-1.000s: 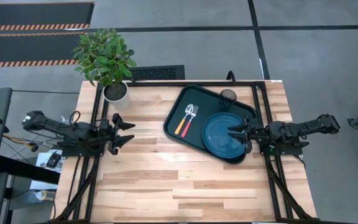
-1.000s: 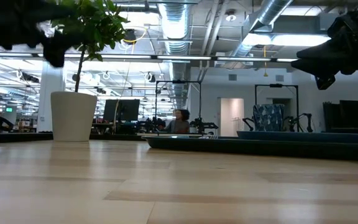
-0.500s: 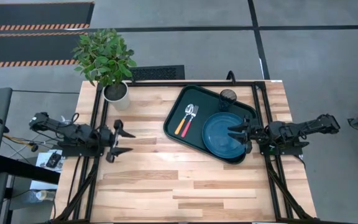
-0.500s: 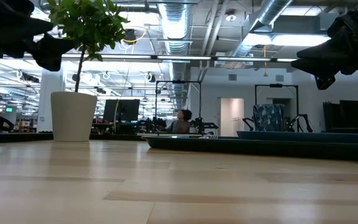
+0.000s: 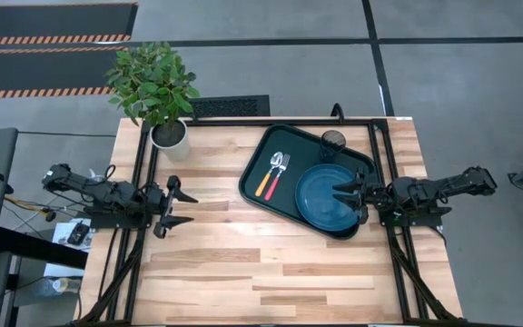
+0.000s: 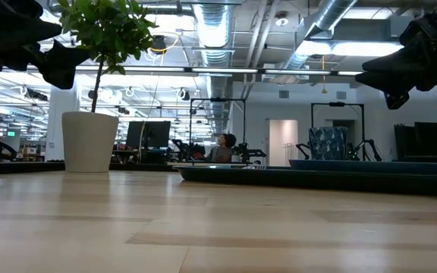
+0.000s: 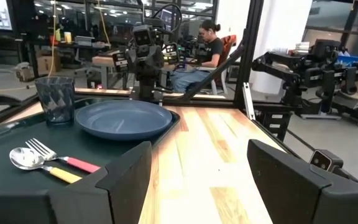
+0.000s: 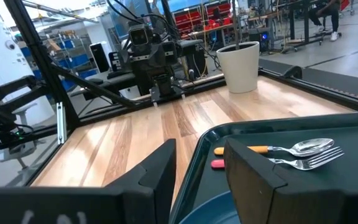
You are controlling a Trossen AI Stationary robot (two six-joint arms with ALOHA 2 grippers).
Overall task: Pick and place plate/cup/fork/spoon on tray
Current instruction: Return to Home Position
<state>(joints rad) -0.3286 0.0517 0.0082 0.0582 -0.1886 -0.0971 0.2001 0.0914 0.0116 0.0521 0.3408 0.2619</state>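
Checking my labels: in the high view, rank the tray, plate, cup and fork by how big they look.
1. Dark green-black rectangular tray
2. Round teal-blue plate
3. Red-handled fork: longer than the cup is wide, yet thin, so this order is unsure
4. Small dark grey tumbler cup

Robotics lab, exposed ceiling ducts (image 6: pixel 211 23), monitors (image 6: pixel 146 135), other robot rigs (image 7: pixel 309 68)

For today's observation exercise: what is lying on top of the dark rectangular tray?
On the tray lie the plate, the cup, the fork and the spoon. The right gripper, empty, hangs over the plate's edge, hiding a little of it.
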